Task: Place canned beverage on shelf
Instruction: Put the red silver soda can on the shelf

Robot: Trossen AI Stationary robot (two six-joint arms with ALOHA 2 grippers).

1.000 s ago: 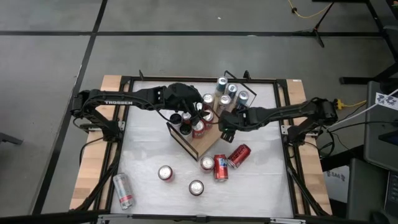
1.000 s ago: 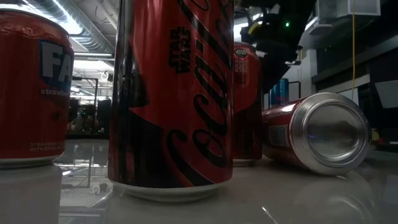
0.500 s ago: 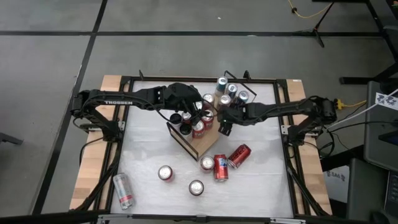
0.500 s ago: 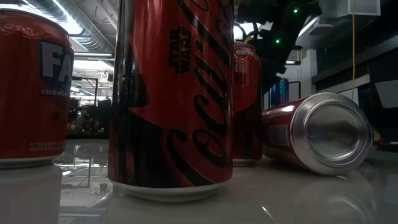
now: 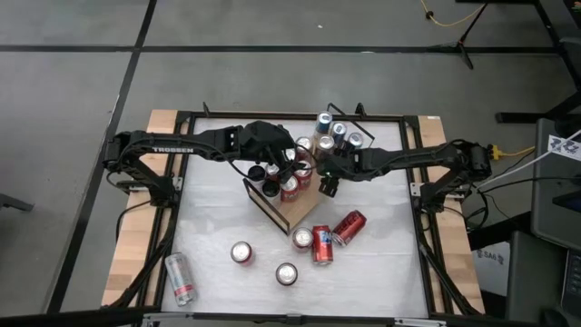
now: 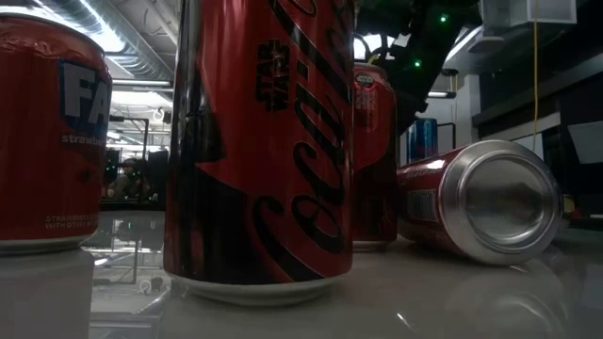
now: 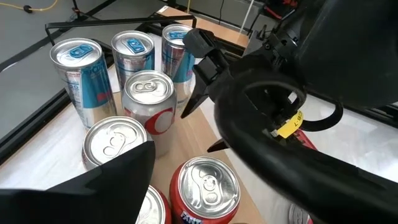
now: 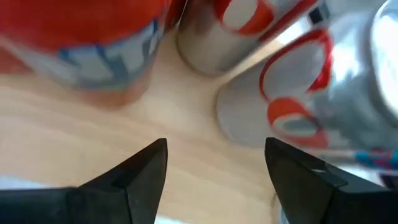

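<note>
Over the shelf [image 5: 300, 211], right gripper [image 5: 327, 180] fingers spread; left gripper [image 5: 289, 163] fingers wide open

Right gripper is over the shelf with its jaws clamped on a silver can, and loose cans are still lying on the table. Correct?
Not quite. The right wrist view shows the right gripper with its jaws open and empty, bare shelf wood between them; the silver can stands just ahead, ungripped. The rest holds: loose cans lie on the table in the high view.
</note>
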